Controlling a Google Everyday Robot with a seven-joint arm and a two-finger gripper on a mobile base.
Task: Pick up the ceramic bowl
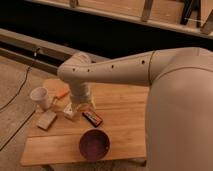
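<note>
Clutter lay between the end effector and its target. From where I stood, the ceramic bowl sat upright at the near edge of the tabletop, about midway along it, dark maroon, with nothing inside and nothing touching it. The arm reached in from the right and bent down over the far-left part of the tabletop. The end effector hung well above it there, its jaws released and holding nothing.

Beneath and beside it were a pale packet and a dark snack bar, the bar lying between the wrist and the bowl. A tan packet lay further left, a white cup stood at the left edge, and something orange lay beyond the pale packet.

I judged the step in hand to be the approach, with the pick itself not yet begun. To do it well, the end effector would want to stay clear of the snack bar while travelling toward the near edge, so nothing got dragged along. Then it should come down over one side of the rim, one jaw inside and one outside the wall, and close firmly. A smooth ceramic wall could slip, and the bowl stood close enough to the edge that a sideways nudge might push it off.
</note>
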